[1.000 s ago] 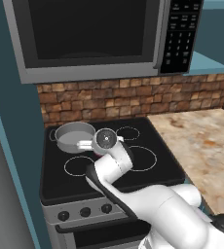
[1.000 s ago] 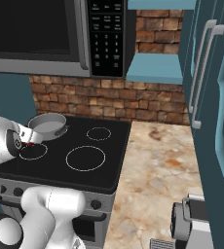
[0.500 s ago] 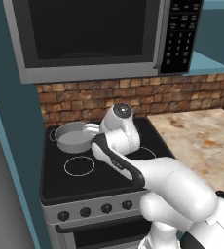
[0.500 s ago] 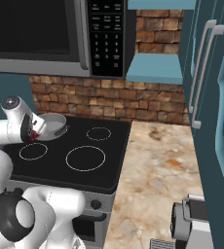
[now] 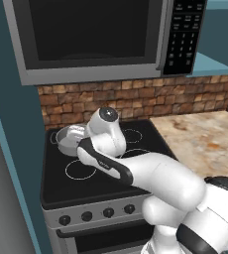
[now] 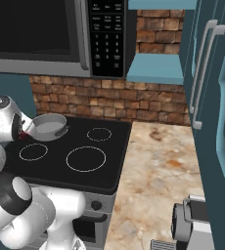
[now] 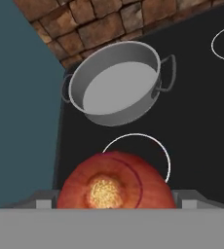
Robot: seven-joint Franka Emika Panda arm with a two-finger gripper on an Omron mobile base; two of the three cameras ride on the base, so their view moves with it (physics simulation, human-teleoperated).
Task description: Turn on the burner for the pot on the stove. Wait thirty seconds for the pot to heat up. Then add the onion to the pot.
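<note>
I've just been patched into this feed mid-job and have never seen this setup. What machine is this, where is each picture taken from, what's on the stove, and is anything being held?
The machine is a white robot arm with dark joints on a base that can drive, in a rendered kitchen. Two pictures come from cameras on that base, behind the arm to its left and right, looking forward and down at the range with a flat black glass top marked with thin white rings. The third comes from a camera on the hand, looking along the two-finger gripper.

On the cooktop's back left zone stands a small shallow grey metal pot with two loop handles, nothing in it. Above the range hangs a dark-windowed microwave; a speckled stone counter lies to the right.

The gripper holds a round red onion between its fingers, in front of the pot.
</note>
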